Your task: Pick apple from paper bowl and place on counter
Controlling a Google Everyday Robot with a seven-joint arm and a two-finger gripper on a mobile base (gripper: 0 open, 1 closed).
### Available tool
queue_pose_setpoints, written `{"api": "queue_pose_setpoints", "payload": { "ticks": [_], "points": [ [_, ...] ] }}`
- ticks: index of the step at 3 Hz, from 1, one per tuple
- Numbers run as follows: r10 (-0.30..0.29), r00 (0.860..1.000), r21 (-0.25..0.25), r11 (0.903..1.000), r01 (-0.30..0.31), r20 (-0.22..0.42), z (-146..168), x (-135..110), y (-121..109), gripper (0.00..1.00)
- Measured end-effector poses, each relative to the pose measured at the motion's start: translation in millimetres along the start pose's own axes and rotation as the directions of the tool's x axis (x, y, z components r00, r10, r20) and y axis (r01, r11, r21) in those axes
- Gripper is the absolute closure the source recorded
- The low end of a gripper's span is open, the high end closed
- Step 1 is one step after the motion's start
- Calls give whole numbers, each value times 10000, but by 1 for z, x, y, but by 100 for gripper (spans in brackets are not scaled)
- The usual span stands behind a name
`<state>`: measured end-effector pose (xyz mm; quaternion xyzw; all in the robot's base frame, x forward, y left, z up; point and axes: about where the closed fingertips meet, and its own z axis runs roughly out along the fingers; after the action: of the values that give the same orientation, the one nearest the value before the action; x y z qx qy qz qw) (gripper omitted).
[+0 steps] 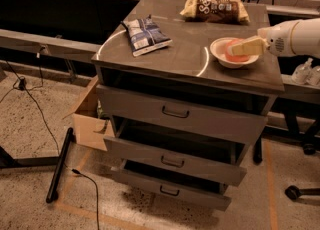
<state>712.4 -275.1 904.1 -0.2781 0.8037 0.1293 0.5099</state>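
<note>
The apple [234, 55], red-orange, lies in the white paper bowl [217, 49] at the right side of the counter [175, 61], just right of the thin white circular line. My gripper [240, 49] reaches in from the right on a white arm [297, 38]. Its pale yellow end lies low over the bowl, right on top of the apple, and covers part of it. I cannot see whether it grips the apple.
A blue-white snack bag [146, 35] lies at the counter's left. A yellow-brown snack bag [215, 6] lies at the back. The cabinet's drawers [175, 114] stand partly pulled out. A cardboard box [90, 121] sits to the cabinet's left. Cables [85, 179] run over the floor.
</note>
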Motion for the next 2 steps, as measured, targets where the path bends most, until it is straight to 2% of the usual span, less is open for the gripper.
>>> {"api": "queue_pose_setpoints", "payload": {
  "ticks": [1, 2],
  "points": [
    [-65, 9996, -436, 9990, 53, -275, 14, 11, 7, 29],
    [-37, 9981, -649, 9979, -3, -611, 21, 24, 12, 34]
  ]
}}
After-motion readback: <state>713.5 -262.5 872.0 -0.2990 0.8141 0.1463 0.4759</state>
